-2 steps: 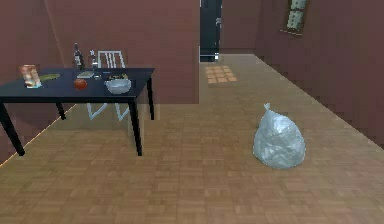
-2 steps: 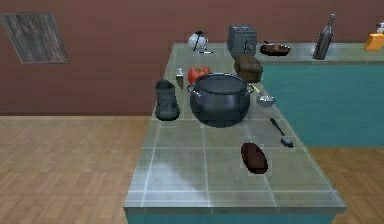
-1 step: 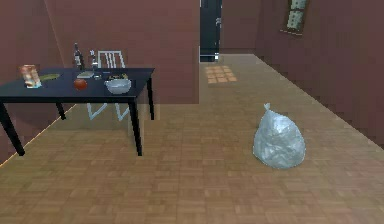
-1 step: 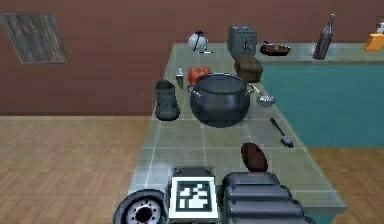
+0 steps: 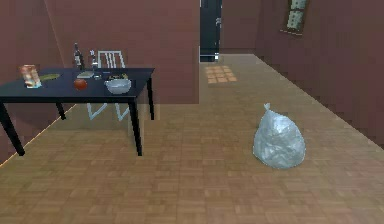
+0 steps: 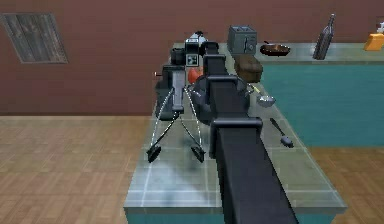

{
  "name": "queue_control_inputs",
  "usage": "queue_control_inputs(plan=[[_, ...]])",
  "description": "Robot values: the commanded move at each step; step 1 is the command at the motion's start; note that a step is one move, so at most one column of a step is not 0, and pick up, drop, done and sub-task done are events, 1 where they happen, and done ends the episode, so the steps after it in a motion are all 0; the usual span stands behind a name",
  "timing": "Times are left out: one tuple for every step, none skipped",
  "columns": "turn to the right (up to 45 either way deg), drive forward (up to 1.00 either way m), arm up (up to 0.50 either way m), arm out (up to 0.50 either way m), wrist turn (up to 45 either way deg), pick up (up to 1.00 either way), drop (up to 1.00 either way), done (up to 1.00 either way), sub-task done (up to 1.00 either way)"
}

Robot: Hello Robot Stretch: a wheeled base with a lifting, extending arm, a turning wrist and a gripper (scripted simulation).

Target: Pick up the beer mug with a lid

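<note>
Jaws before bare pale counter (image 6: 165, 188), holding nothing, dark rounded object (image 6: 249, 67) apart, past arm (image 6: 240, 170)

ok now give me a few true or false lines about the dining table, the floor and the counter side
1. A pale crumpled bag lies on the wooden floor. True.
2. The dark table carries a pale bowl. True.
3. The bottle on the teal counter lies on its side. False: it stands upright.
4. The arm stretches out over a red sofa. False: a pale tabletop lies under it.
</note>
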Motion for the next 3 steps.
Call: queue_control_inputs(plan=[[0.0,0.00,0.00,0.00,45.0,0.00,0.00,0.00,0.00],[0.0,0.00,0.00,0.00,45.0,0.00,0.00,0.00,0.00],[0.0,0.00,0.00,0.00,45.0,0.00,0.00,0.00,0.00]])
